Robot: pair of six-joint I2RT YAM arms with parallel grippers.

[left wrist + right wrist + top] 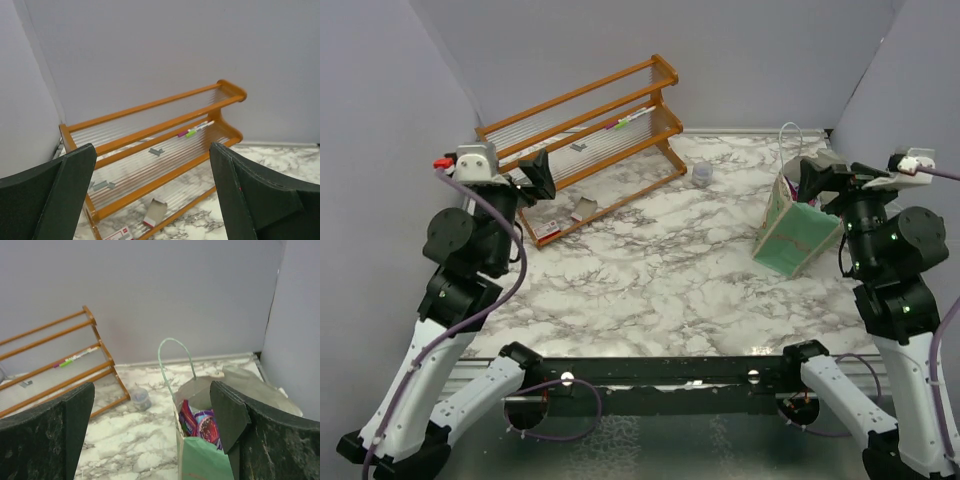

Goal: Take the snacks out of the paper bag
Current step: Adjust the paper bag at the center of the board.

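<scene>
Most snacks (200,424) out of sight inside the paper bag (200,462), its base past the lower edge.

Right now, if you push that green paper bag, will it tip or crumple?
Probably crumples: the paper bag has a creased, floppy-looking rim. It may tip easily, as it seems to lean in the top view. The snacks inside look small, so probably light.

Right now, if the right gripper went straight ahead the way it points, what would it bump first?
The right gripper would most likely meet the back wall first, passing over the paper bag: its open mouth sits just ahead and low, snacks showing inside. Depth is unclear; it might still clip the rim.
</scene>
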